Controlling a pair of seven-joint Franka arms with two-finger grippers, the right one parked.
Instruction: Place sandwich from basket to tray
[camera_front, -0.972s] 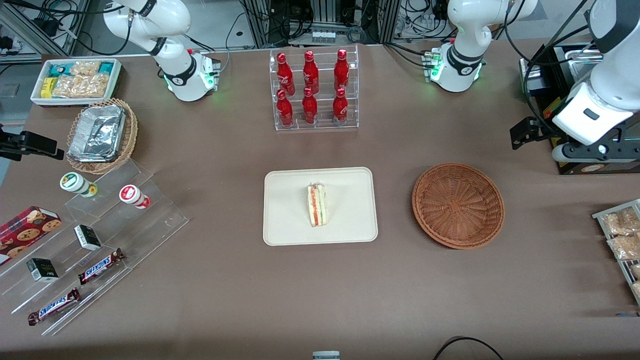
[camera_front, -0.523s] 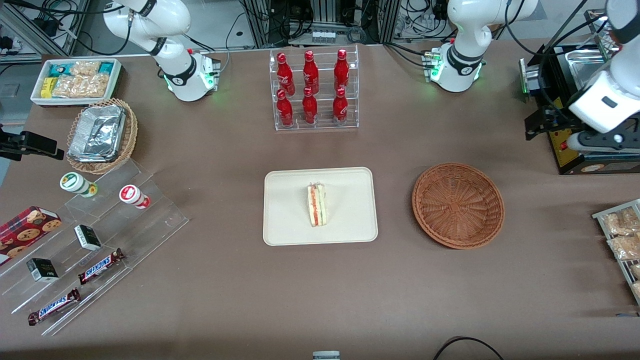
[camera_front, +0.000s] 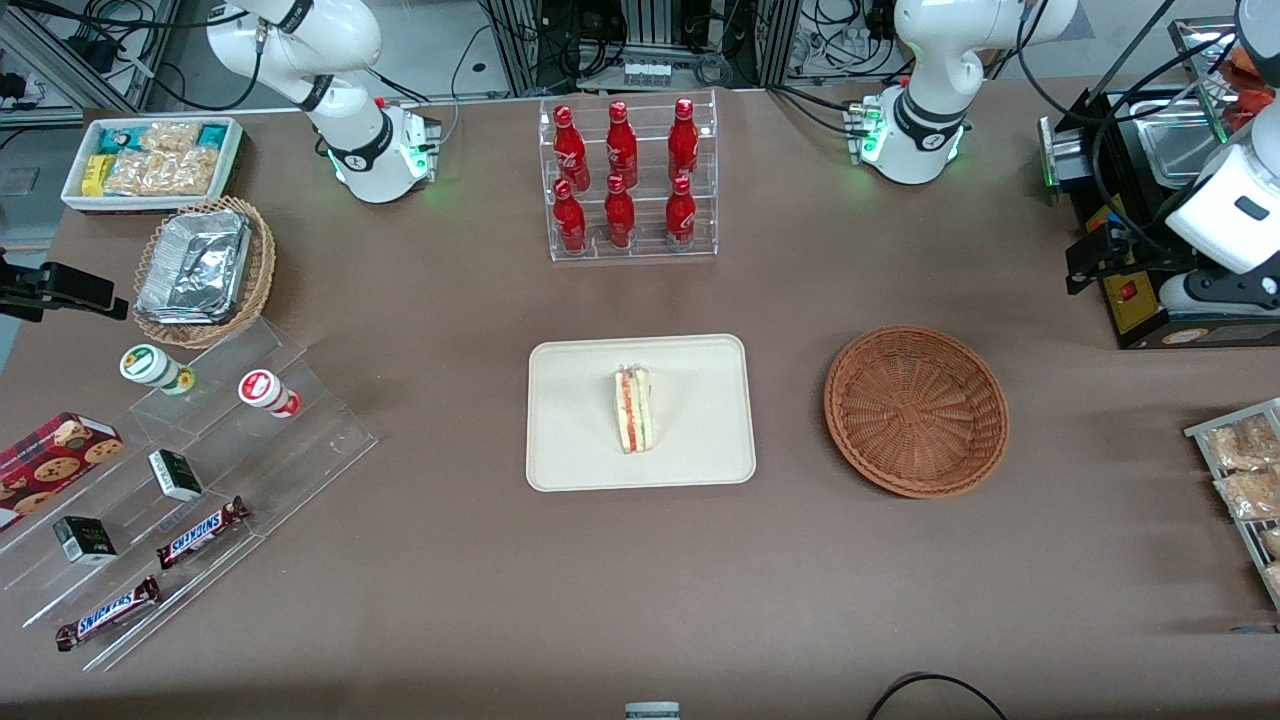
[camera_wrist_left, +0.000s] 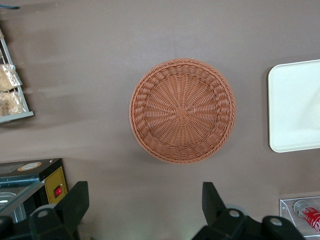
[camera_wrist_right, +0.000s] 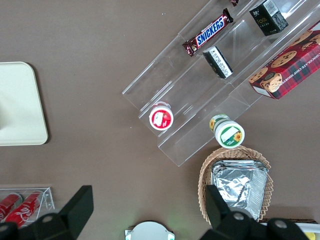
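Sandwich (camera_front: 634, 409) on the tray (camera_front: 575, 450), centre of the front frame: the placing looks done.

The sandwich is a pale bread wedge resting on the cream tray, with red and green filling stripes along its edge. Beside the tray at right centre, the reddish woven basket (camera_front: 916, 410) holds nothing. At the upper right edge, the gripper (camera_wrist_left: 142, 210) hangs high and well apart from both, fingers spread and gripping nothing. Nothing appears left except parking the arm.
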